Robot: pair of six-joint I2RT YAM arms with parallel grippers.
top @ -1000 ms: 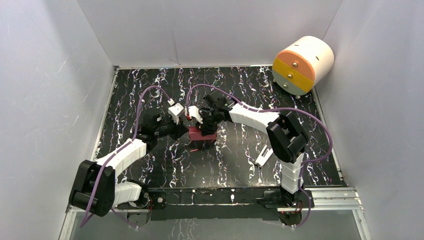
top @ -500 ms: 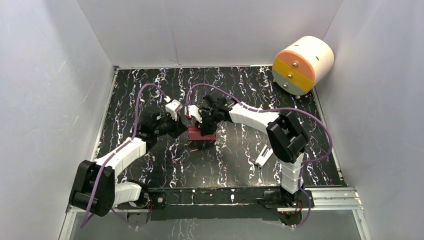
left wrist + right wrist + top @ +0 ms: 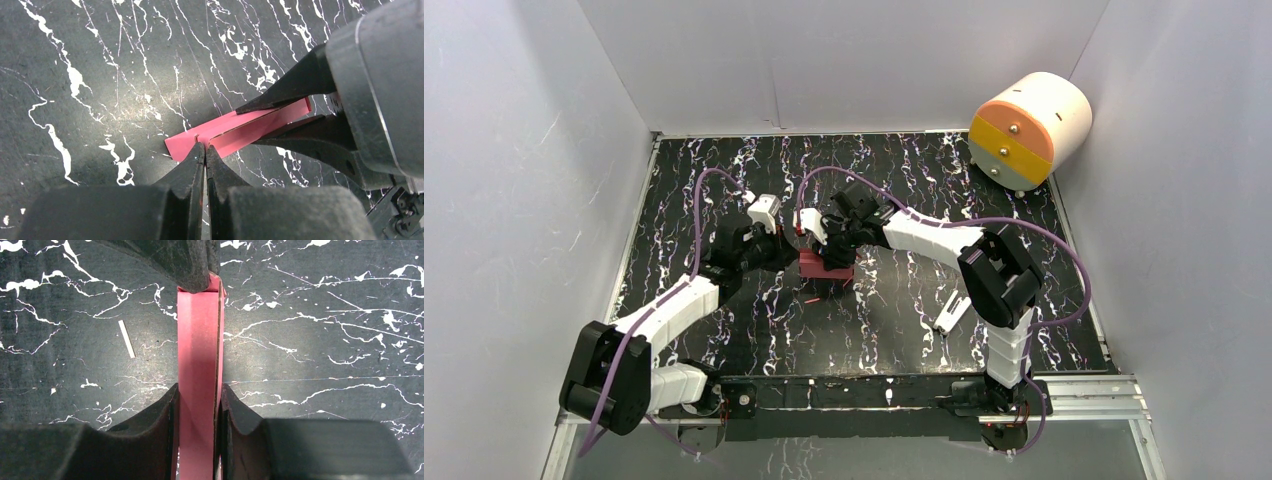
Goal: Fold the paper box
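Left gripper (image 3: 203,150): pressed together, tips touching the near end of the paper box (image 3: 240,131).
Right gripper (image 3: 196,390): pinching the paper box across its width.
Location: on the tabletop (image 3: 100,75), between both grippers.

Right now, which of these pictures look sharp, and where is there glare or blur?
Top view: evenly lit, soft shadows, the paper box small. Left wrist view: a dull glare patch on the table; the left pincer near the lens, soft-edged. Right wrist view: box crisp, the right pincer blurred along the bottom.
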